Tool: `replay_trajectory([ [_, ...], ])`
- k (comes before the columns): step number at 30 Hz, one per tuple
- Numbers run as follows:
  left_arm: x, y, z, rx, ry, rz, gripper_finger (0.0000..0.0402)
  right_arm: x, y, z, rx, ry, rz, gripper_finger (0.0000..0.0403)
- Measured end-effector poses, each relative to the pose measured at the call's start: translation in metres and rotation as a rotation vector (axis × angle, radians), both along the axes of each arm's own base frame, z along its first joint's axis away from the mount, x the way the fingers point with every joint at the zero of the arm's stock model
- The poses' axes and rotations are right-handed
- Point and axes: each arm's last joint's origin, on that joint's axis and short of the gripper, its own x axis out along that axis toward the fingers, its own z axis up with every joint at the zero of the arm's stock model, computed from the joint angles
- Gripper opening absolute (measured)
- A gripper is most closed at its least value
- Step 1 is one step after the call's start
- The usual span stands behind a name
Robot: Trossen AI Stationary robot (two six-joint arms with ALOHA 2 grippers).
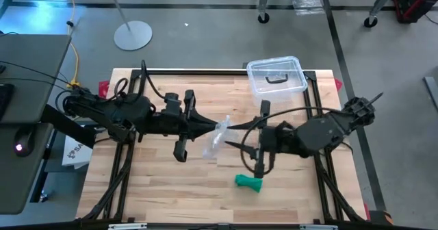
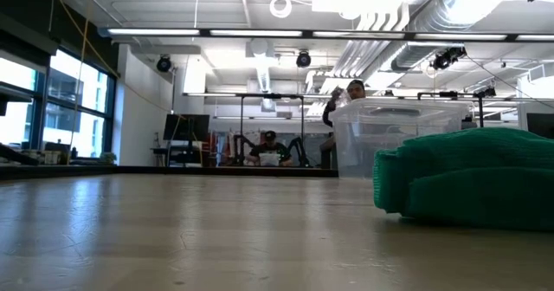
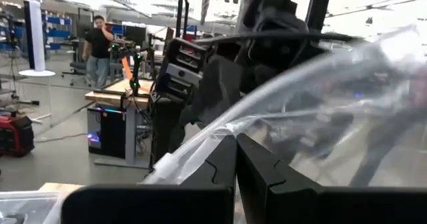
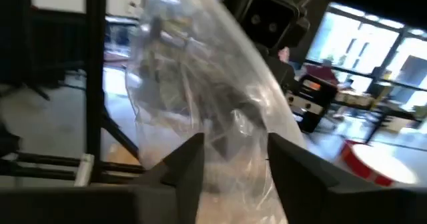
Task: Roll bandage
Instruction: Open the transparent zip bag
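Observation:
The green bandage lies as a small roll on the wooden table near its front edge, and it looms at the right of the low view; no gripper touches it. Above the table's middle, my left gripper is shut on a crinkly clear plastic bag. My right gripper faces it from the right, open, with the bag standing between its two fingers. My left gripper pinches a gathered edge of the clear bag between its two fingers, coming level from the table's left. The bag spreads out beyond the fingertips, lifted clear of the table. My right gripper's fingers stand on either side of the bag's lower part; whether they touch it I cannot tell.
A clear plastic box with a black handle stands at the table's far right. Black frame rails run along the table's edges. People stand in the room beyond the table.

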Motion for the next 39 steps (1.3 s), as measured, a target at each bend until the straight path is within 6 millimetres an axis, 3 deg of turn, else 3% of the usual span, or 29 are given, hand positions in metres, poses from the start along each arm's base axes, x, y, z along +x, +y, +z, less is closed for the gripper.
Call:
replay_trajectory([
  [6, 0.000, 0.000, 0.000, -0.004, 0.000, -0.002, 0.0000, 0.002, 0.004, -0.004, -0.029, 0.010, -0.063, 0.0016],
  [10, -0.002, 0.000, -0.001, -0.005, 0.019, 0.017, 0.0000, -0.004, 0.008, -0.005, -0.043, 0.023, -0.151, 0.0007],
  [16, -0.027, 0.005, 0.008, 0.001, 0.042, 0.101, 0.0000, -0.022, 0.020, -0.002, -0.038, 0.026, -0.148, 0.0001],
  [21, -0.041, 0.008, 0.015, 0.017, 0.033, 0.134, 0.0000, -0.026, 0.027, -0.003, -0.046, 0.032, -0.126, 0.0000],
  [27, -0.036, 0.004, 0.011, 0.017, 0.044, 0.103, 0.0000, -0.018, 0.012, 0.000, -0.005, 0.014, -0.145, 0.0009],
  [36, -0.024, -0.003, 0.005, -0.001, 0.049, 0.055, 0.0000, 0.002, -0.012, 0.000, 0.094, -0.002, -0.055, 0.0144],
  [39, -0.022, -0.005, 0.005, 0.000, 0.040, 0.049, 0.0000, 0.012, -0.013, -0.005, 0.056, 0.013, -0.049, 0.0140],
])
